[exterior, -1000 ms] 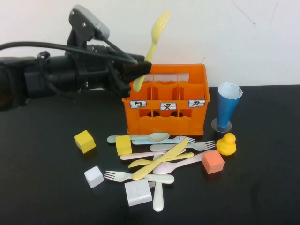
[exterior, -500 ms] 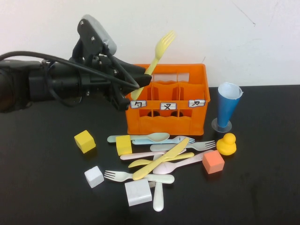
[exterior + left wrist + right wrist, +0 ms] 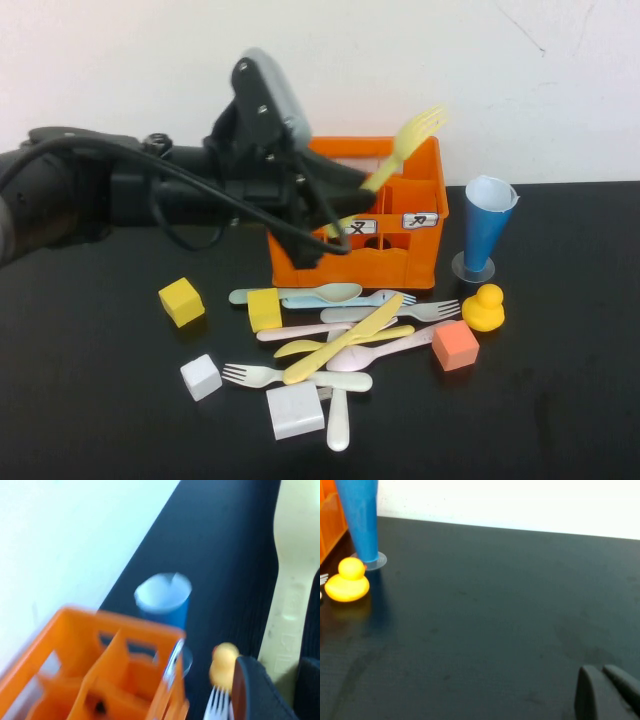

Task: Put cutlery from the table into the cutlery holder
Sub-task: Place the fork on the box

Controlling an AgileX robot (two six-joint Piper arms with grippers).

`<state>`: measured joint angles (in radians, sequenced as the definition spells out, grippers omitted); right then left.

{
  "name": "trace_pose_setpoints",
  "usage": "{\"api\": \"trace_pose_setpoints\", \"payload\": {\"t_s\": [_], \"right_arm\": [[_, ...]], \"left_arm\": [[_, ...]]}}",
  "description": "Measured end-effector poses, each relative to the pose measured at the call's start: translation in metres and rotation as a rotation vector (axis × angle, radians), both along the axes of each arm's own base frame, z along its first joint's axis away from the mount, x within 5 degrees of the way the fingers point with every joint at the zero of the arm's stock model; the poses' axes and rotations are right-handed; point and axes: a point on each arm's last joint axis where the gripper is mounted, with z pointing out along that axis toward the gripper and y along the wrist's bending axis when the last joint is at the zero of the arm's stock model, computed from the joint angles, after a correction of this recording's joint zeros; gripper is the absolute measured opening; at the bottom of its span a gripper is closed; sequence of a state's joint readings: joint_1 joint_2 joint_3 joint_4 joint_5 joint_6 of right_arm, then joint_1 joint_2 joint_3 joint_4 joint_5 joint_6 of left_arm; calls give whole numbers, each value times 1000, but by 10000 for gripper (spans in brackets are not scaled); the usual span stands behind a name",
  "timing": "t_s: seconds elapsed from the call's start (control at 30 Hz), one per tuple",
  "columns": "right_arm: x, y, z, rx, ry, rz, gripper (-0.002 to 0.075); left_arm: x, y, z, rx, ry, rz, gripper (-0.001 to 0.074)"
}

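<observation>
At centre frame in the high view, the left gripper (image 3: 345,200) clamps a yellow fork (image 3: 405,145) slanted over the orange cutlery holder (image 3: 400,262). So tilted, the fork risks catching a divider or tipping out over the rim. The right gripper (image 3: 607,690), fingers together and empty, hangs low over the surface (image 3: 495,605).

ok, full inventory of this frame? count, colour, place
crate: 1, orange, back centre of table
held fork: 1, yellow, tilted above crate
loose cutlery: about ten, pastel, piled before crate
blocks: 5; two yellow, two white, one orange; around pile
cup: 1, blue, right of crate
duck: 1, yellow, before cup
left gripper: over crate, shut on fork
right gripper: only in right wrist view, low over bare table, shut
</observation>
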<state>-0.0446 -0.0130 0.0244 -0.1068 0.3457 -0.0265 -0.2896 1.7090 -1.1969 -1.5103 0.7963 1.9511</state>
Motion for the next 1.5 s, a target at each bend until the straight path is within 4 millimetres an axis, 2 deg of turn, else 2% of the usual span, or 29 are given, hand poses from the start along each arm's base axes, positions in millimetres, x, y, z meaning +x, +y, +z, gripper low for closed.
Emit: {"api": "trace_pose_setpoints", "payload": {"t_s": [0.17,0.6,0.77,1.0,1.17,1.3,1.5], "right_arm": [[0,0,0,0,0,0,-3],[0,0,0,2,0,0,-3],[0,0,0,2,0,0,-3],[0,0,0,2,0,0,-3],[0,0,0,2,0,0,-3],[0,0,0,2,-2,0,-3],[0,0,0,2,-2,0,-3]], "left_arm": [[-4,-9,14,-137,28,5,144],[-2,-9,18,-138,-29,1,144],[-9,-14,19,-143,-32,-66,144],[-24,-24,9,-24,-61,-224,144],[-33,-27,2,167,-122,-273,144],[-38,-30,6,279,-153,-217,144],[-30,-27,4,384,-105,7,144]]}}
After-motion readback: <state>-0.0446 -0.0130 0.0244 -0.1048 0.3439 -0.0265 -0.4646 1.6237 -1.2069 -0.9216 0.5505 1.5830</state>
